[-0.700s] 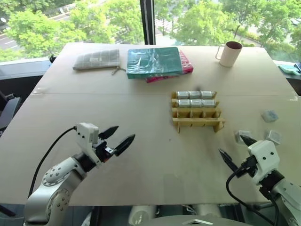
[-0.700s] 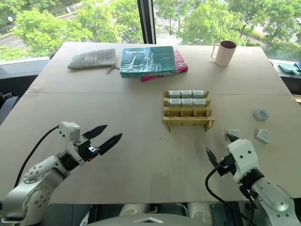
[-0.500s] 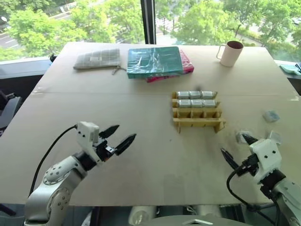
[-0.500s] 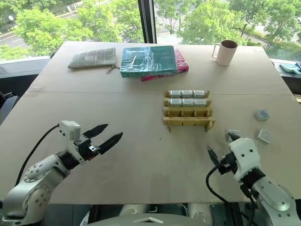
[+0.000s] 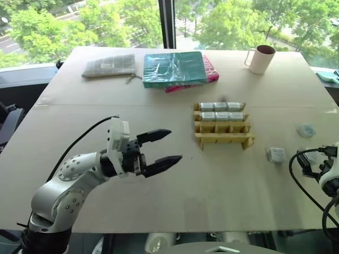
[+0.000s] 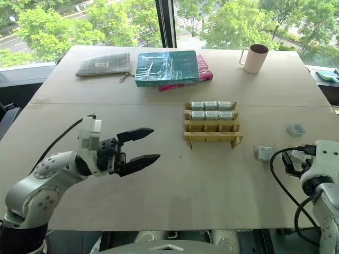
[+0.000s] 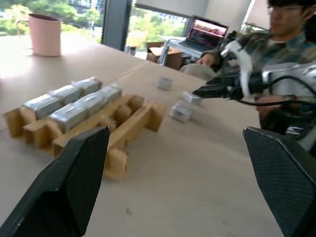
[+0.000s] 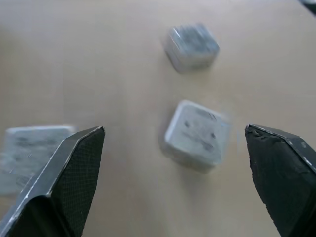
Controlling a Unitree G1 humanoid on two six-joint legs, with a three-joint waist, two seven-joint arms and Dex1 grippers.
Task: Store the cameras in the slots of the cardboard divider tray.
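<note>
The cardboard divider tray [image 5: 223, 123] sits on the table [image 5: 159, 201] right of the middle, toward the far edge. Six cameras [image 5: 221, 110] fill its two far rows; the near row of slots stands bare. Three loose cameras lie by the table's right edge: one [image 5: 275, 154] just off the tray's near right corner, one [image 5: 305, 130] farther out, one [image 8: 196, 134] between the right gripper's [image 8: 173, 163] spread, empty fingers. The left gripper [image 5: 161, 146] hovers left of the tray, fingers wide apart, holding nothing.
</note>
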